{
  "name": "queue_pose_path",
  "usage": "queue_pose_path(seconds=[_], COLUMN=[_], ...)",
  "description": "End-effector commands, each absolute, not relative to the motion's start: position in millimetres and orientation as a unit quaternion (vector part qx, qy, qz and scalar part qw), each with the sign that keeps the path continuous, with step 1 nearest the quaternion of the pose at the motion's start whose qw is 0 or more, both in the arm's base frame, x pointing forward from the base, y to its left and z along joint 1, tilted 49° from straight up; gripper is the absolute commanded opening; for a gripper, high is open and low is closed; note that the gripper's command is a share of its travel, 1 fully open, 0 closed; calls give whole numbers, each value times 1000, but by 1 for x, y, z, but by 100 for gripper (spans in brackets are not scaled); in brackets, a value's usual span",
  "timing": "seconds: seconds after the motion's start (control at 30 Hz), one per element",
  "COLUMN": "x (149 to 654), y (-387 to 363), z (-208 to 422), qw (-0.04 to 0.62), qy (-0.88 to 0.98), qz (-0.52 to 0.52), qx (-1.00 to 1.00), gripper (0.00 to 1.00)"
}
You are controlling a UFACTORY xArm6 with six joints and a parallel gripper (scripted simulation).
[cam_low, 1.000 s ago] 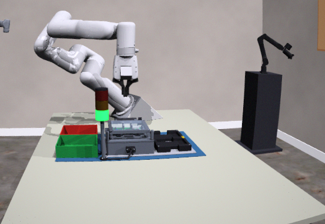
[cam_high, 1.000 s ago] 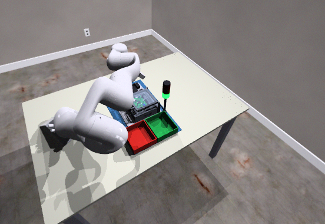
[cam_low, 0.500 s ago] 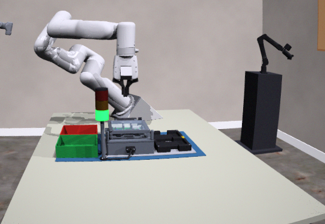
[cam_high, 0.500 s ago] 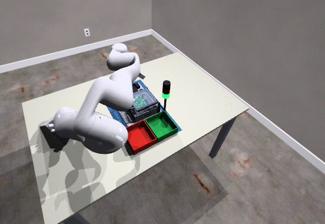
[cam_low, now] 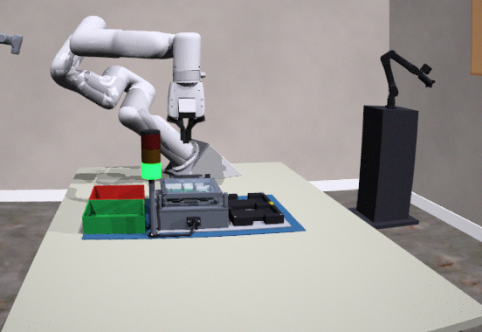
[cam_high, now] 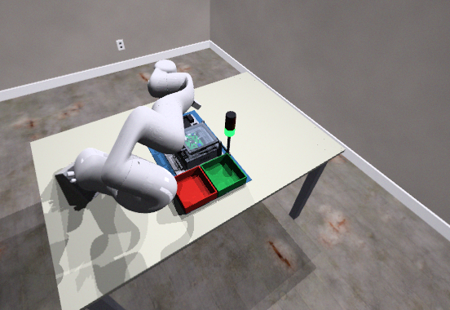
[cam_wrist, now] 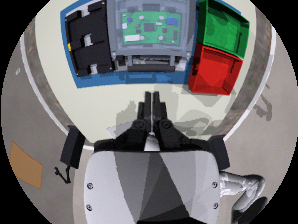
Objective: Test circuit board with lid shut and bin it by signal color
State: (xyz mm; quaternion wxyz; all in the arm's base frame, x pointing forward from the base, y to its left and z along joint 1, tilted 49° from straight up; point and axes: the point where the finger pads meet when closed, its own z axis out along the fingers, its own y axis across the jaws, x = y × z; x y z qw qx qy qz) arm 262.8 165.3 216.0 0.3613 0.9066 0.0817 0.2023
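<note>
The green circuit board [cam_wrist: 152,28] lies in the grey tester [cam_low: 192,208] under its shut clear lid [cam_high: 198,136]. The signal tower [cam_low: 151,155] beside the tester shows green; it also shows in the top view [cam_high: 230,126]. The green bin [cam_low: 114,217] and the red bin [cam_low: 117,192] stand side by side left of the tester. They also show in the wrist view, green [cam_wrist: 221,24] and red [cam_wrist: 214,71]. The black tray [cam_low: 255,210] right of the tester is empty. My gripper [cam_low: 186,135] is shut on nothing and hangs well above the table behind the tester, fingers [cam_wrist: 150,108] pointing down.
Tester, tray and bins stand on a blue mat [cam_low: 288,228] on the table. A black pedestal with a small black arm [cam_low: 389,162] stands on the floor to the right of the table.
</note>
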Motion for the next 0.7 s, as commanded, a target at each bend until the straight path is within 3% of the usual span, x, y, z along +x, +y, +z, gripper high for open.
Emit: queue_pose_path(seconds=[0.0, 0.67], x=[263, 263], y=[166, 200], z=[217, 185], qw=[360, 360], qy=[82, 82], qz=[203, 203], qx=[907, 907], gripper=[0, 0])
